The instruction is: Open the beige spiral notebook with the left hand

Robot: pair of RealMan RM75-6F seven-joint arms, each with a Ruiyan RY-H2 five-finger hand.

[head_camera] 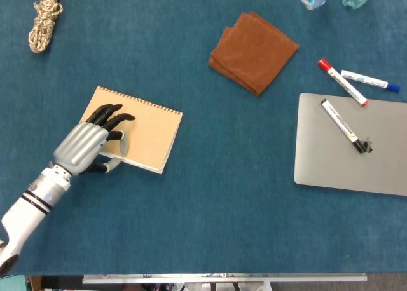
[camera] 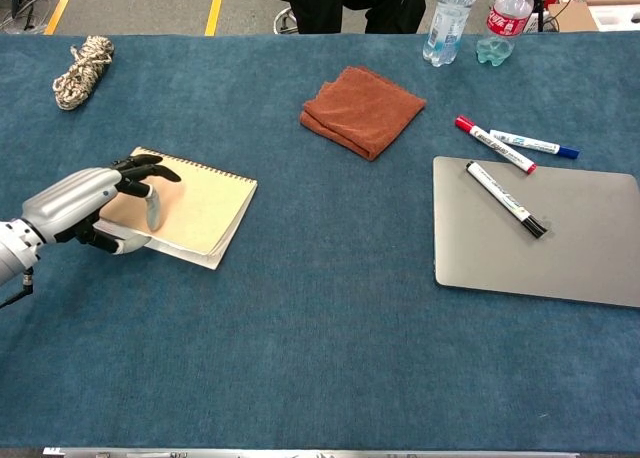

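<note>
**Bystanders on the blue table**

Coiled rope (head_camera: 44,18) at far left corner. Folded brown cloth (head_camera: 253,51) near centre back. Two water bottles (camera: 445,20) along far edge. Grey laptop (head_camera: 353,145) at right, closed, black marker (head_camera: 345,126) lying on its lid. Red-capped marker (head_camera: 342,82) and blue-capped marker (head_camera: 369,81) just behind.

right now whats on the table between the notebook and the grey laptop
Nothing: in both views only bare blue tabletop runs from the beige spiral notebook to the grey laptop. The brown cloth lies further back, off that line.
</note>
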